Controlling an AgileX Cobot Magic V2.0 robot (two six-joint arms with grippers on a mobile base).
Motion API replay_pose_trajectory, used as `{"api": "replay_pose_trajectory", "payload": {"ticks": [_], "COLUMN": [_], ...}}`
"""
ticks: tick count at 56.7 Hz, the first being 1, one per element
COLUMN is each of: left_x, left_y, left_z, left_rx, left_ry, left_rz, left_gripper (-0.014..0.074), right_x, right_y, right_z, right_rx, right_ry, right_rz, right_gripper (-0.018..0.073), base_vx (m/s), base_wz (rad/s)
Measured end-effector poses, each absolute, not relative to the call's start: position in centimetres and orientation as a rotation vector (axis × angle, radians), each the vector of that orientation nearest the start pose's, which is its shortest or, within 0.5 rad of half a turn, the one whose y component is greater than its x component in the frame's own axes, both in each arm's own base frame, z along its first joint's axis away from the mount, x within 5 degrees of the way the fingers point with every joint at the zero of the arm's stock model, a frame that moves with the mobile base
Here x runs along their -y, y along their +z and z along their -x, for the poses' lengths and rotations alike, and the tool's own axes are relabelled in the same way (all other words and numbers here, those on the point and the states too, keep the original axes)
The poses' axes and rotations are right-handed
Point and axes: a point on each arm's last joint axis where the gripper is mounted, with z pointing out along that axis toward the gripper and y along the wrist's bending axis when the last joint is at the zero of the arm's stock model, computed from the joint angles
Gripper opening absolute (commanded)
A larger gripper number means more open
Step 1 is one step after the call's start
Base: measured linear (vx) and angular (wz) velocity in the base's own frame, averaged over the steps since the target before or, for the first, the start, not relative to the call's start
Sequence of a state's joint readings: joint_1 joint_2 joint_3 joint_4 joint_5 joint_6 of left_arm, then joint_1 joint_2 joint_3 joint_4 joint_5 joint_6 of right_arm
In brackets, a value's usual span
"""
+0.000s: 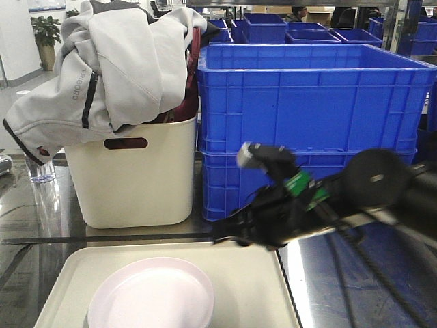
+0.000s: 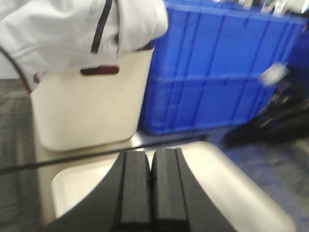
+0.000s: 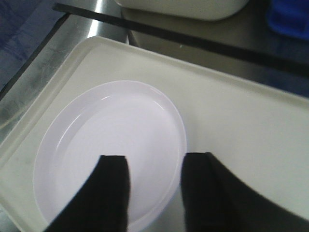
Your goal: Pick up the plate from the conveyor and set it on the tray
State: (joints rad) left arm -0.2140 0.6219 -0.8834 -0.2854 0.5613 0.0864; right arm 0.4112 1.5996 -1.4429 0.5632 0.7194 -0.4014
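right gripper (image 3: 152, 193): your fingers were spread above the plate (image 3: 108, 145), contact unclear
left gripper (image 2: 150, 193): pads pressed together, empty
plate: on tray (image 3: 251, 125)

This looks like an industrial hall or warehouse set up as a robot test area. Large blue plastic crates (image 1: 307, 109) are stacked against the shiny steel desk (image 1: 41, 219), and more of the same crates (image 1: 273, 29) stand in rows on metal shelving behind. A grey jacket (image 1: 109, 68) dumped over a cream tub (image 1: 130, 181) and a potted plant (image 1: 46, 31) by the far wall add a workplace feel.
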Motion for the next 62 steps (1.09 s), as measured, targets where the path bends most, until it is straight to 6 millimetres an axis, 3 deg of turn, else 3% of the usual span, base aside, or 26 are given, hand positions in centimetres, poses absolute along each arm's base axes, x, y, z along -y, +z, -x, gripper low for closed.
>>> {"api": "replay_pose_trajectory", "payload": {"ticks": [1,9,16,24,30,36,40,47,62], "left_x": [3.6,2.7,2.2,1.8,1.7,1.6,1.7,1.7,1.7], "left_y": [40.6,38.7,35.5,31.7,29.4,28.3,28.4,28.4,28.4], "left_z": [-10.4,-10.3,-9.7,-8.1,-7.4,-7.3,-7.4,-7.4,-7.4], "left_rx": [-1.79,-1.905,-1.973,-2.016,-2.043,-2.037,-2.027,-2.025,-2.025], "left_ry": [-0.384,-0.234,-0.197,-0.207,-0.207,-0.208,-0.209,-0.21,-0.21], "left_rz": [-0.165,-0.177,-0.145,-0.117,-0.112,-0.111,-0.11,-0.11,-0.109], "left_gripper": [0.0,0.0,0.0,0.0,0.0,0.0001,0.0001,0.0001,0.0003], "right_x": [-17.0,-13.1,-9.7,-6.9,-5.6,-5.0,-4.8,-4.6,-4.6], "right_y": [36.2,41.2,42.5,39.9,35.6,32.1,31.1,30.4,29.1], "right_z": [-31.4,-26.4,-21.3,-15.4,-12.5,-11.3,-10.9,-10.6,-10.6], "right_rx": [-2.213,-2.143,-2.011,-1.842,-1.754,-1.668,-1.605,-1.542,-1.576], "right_ry": [0.612,0.341,0.202,0.199,0.212,0.226,0.231,0.235,0.233], "right_rz": [0.627,0.664,0.602,0.534,0.49,0.45,0.43,0.409,0.418], "right_gripper": [-0.0017,-0.0012,-0.0011,-0.0009,-0.0009,-0.0009,-0.0009,-0.0009,-0.0009], "base_vx": [0.0,0.0,0.0,0.0,0.0,0.0,0.0,0.0,0.0], "base_wz": [0.0,0.0,0.0,0.0,0.0,0.0,0.0,0.0,0.0]}}
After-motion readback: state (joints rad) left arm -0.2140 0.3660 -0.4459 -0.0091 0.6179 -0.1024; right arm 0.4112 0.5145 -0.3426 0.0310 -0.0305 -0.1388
